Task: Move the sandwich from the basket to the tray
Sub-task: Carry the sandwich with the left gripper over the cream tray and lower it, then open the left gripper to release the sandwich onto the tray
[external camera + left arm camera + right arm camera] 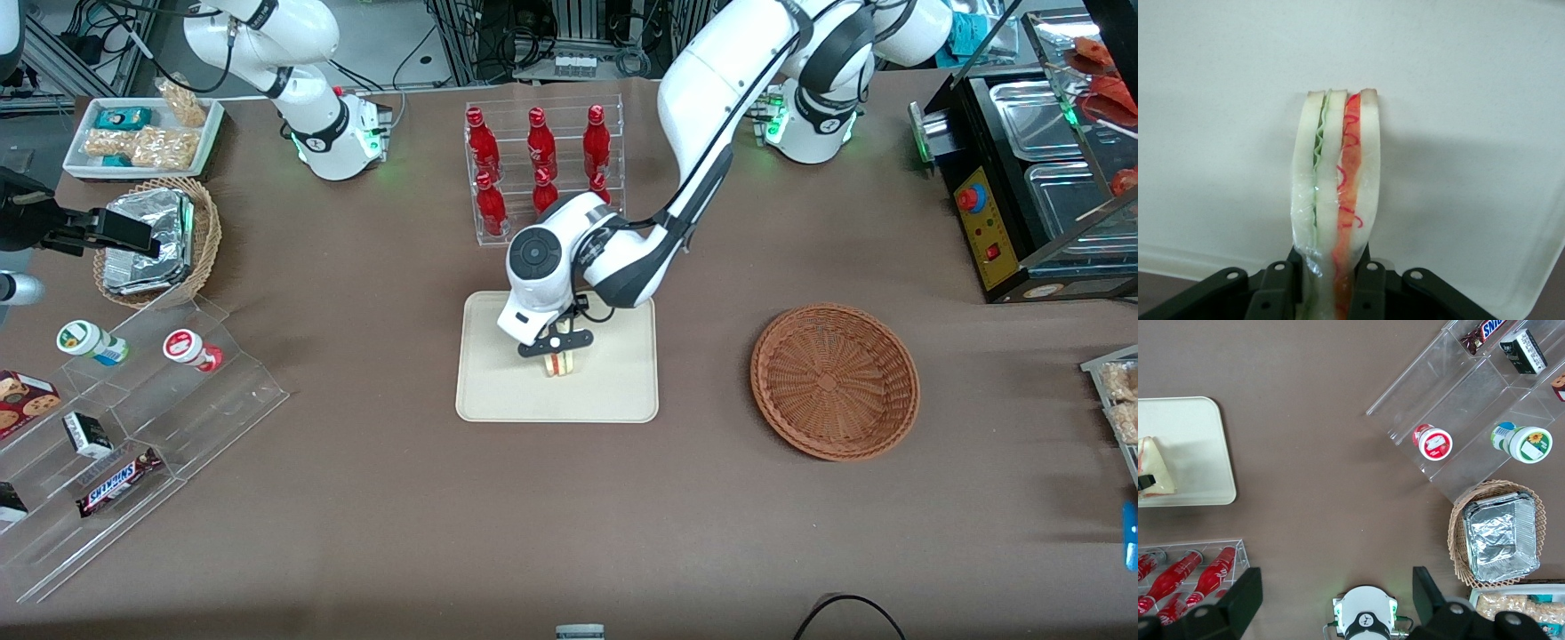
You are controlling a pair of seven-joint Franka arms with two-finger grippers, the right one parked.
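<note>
My left gripper is over the middle of the cream tray and is shut on the sandwich. In the left wrist view the sandwich is a wedge of white bread with green and orange-red layers in clear wrap. The black fingers pinch its near end, and its other end points at the tray surface. In the right wrist view the sandwich stands at the tray. The reddish-brown basket sits empty toward the working arm's end of the table.
A clear rack of red bottles stands just farther from the front camera than the tray. A tan basket with a foil packet, a white snack tray and clear shelves of snacks lie toward the parked arm's end. A black appliance stands toward the working arm's end.
</note>
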